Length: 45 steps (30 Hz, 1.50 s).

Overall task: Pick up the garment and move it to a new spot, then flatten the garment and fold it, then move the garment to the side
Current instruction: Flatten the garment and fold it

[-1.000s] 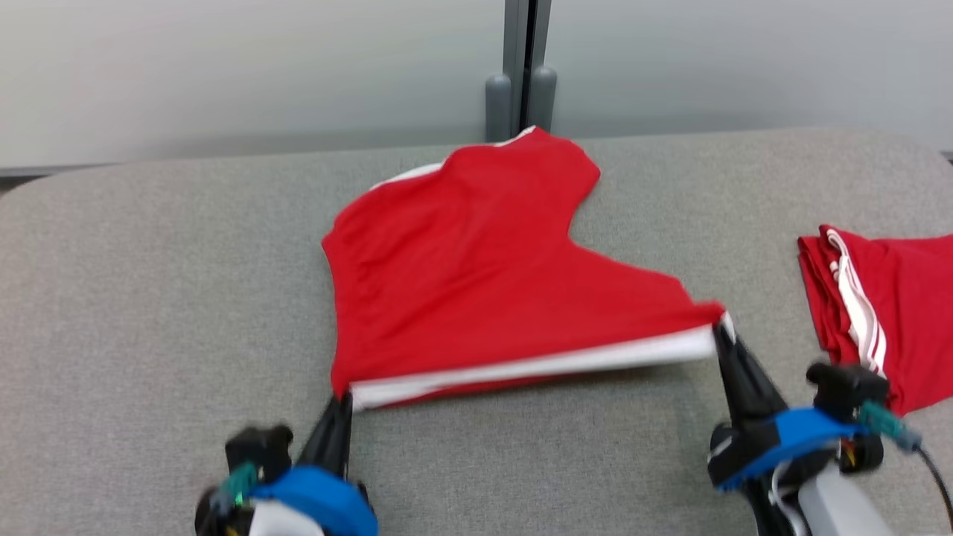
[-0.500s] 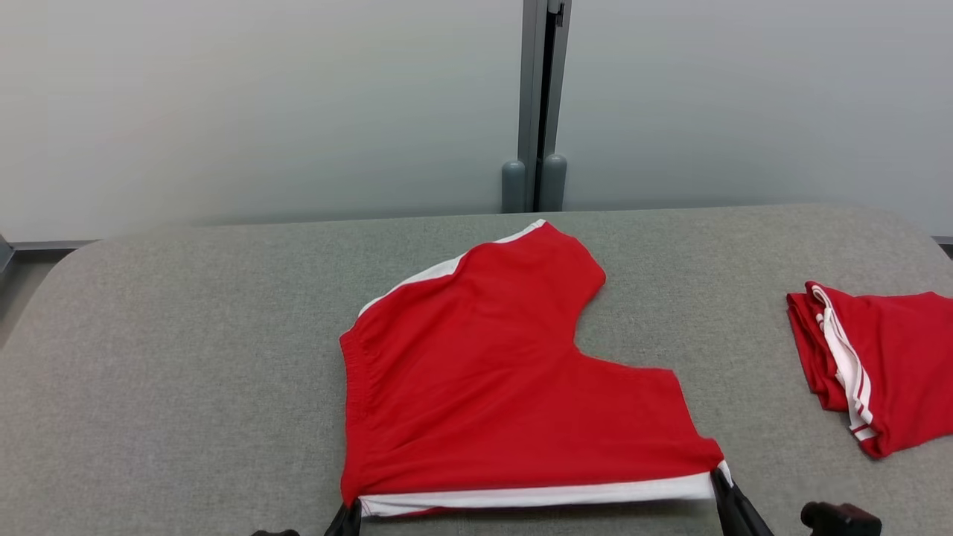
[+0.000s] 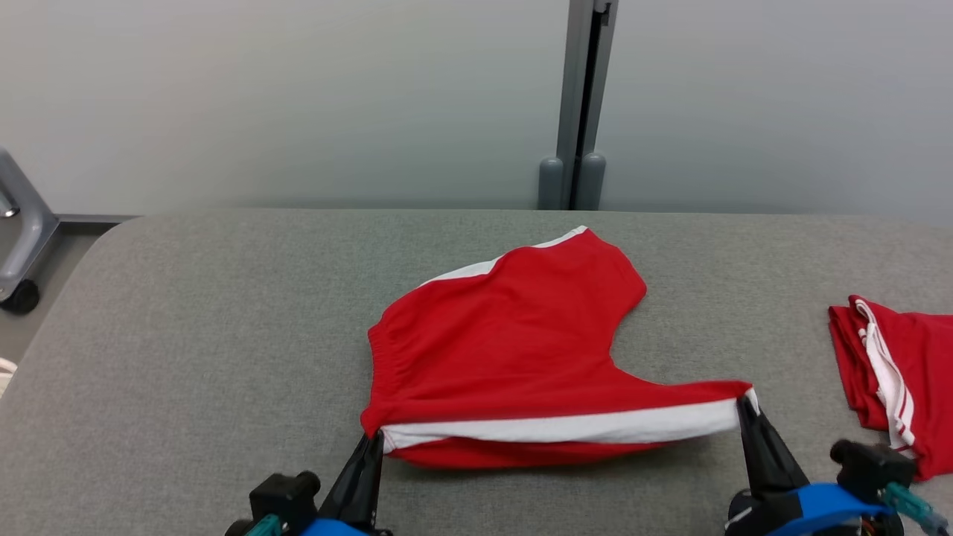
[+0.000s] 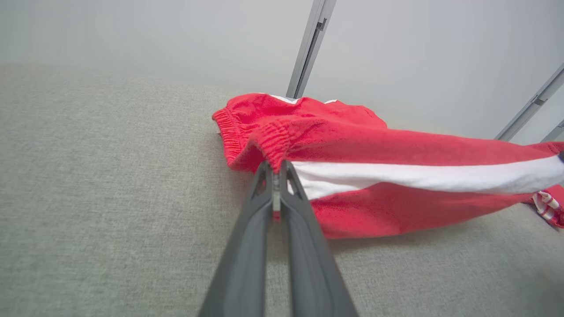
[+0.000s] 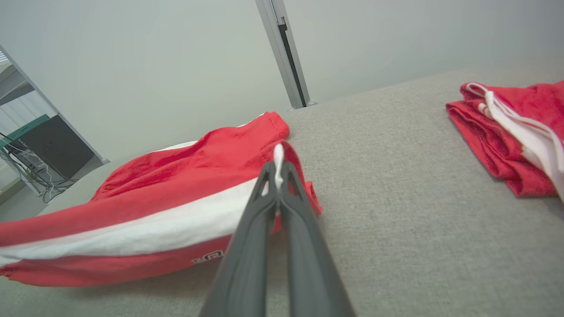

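Observation:
The garment (image 3: 514, 350) is a pair of red shorts with a white side stripe, spread on the grey table (image 3: 186, 335). Its near edge is lifted off the surface and stretched taut between both grippers. My left gripper (image 3: 374, 439) is shut on the waistband corner (image 4: 275, 169). My right gripper (image 3: 744, 406) is shut on the leg-hem corner (image 5: 278, 164). The far part of the garment (image 4: 308, 123) rests on the table. In the right wrist view the lifted garment (image 5: 145, 207) shows dark lettering on its underside.
A second red garment (image 3: 893, 380) with white stripes lies folded at the table's right edge, also seen in the right wrist view (image 5: 511, 127). A grey wall post (image 3: 577, 104) stands behind the table. A wheeled metal leg (image 3: 18, 246) stands off the left end.
The head camera has tilted and shifted, so the whole picture has moved. Both grippers keep their hold, and the garment's near edge now sits higher with its red underside showing.

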Available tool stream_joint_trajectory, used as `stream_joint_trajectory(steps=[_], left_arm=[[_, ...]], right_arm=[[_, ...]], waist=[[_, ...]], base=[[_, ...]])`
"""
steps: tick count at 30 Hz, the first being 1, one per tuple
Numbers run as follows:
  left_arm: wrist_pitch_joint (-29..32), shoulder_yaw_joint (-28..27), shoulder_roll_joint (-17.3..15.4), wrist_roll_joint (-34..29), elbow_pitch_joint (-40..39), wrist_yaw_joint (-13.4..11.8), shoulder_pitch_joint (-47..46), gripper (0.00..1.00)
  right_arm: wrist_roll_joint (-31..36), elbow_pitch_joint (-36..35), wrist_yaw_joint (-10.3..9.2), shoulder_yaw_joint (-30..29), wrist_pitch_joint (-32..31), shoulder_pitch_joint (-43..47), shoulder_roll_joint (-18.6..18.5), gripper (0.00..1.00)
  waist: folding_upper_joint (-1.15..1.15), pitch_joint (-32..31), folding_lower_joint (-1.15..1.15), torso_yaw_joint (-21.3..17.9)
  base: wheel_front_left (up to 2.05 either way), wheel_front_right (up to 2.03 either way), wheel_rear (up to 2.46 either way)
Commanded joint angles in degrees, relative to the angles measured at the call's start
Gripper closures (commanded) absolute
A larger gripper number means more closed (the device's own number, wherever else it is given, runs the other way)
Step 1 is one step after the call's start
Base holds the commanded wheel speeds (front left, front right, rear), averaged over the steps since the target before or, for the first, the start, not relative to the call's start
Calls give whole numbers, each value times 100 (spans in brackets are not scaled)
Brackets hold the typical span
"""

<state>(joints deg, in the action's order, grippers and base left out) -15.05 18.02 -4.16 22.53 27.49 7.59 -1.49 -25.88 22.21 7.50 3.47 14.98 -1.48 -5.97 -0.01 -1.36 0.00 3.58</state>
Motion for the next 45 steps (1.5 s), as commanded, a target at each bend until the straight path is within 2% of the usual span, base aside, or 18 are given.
stream_joint_trajectory(steps=[1,8,19,26,34,35,36,37,45], left_arm=[[-15,44,-8,-39,-33,-19,-155,100],[-14,347,41,48,4,-18,-1167,100],[-15,600,128,438,347,-18,-2701,100],[-14,824,131,637,504,-39,-3449,100],[-15,998,126,870,687,-258,-3869,100],[-14,1035,126,904,730,-283,-3873,72],[-14,1081,127,950,776,-306,-3862,0],[-14,1111,128,993,805,-316,-3840,0],[-14,889,124,829,740,-595,-3410,0]], right_arm=[[63,38,-2,24,28,-186,-38,100],[219,492,-1,128,29,-1661,-292,100],[696,1799,-1,262,29,-4114,-812,100],[1041,2396,-1,212,28,-5021,-910,100],[1517,2808,-1,188,29,-5507,-823,98],[1553,2832,-1,138,29,-5525,-811,73],[1569,2896,-1,94,28,-5515,-789,14],[1585,2965,-1,68,29,-5493,-770,0],[1751,3108,-1,-195,28,-5181,-860,0]], waist=[[1,100,0,111],[1,762,0,509],[1,1934,0,1027],[1,2474,0,1241],[1,2792,0,1329],[1,2802,0,1331],[1,2803,0,1331],[1,2800,0,1328],[1,2671,0,1245]], base=[[0,0,0],[0,0,0],[0,0,0],[0,0,0],[0,0,0],[0,0,0],[0,0,0],[0,0,0],[0,0,0]])
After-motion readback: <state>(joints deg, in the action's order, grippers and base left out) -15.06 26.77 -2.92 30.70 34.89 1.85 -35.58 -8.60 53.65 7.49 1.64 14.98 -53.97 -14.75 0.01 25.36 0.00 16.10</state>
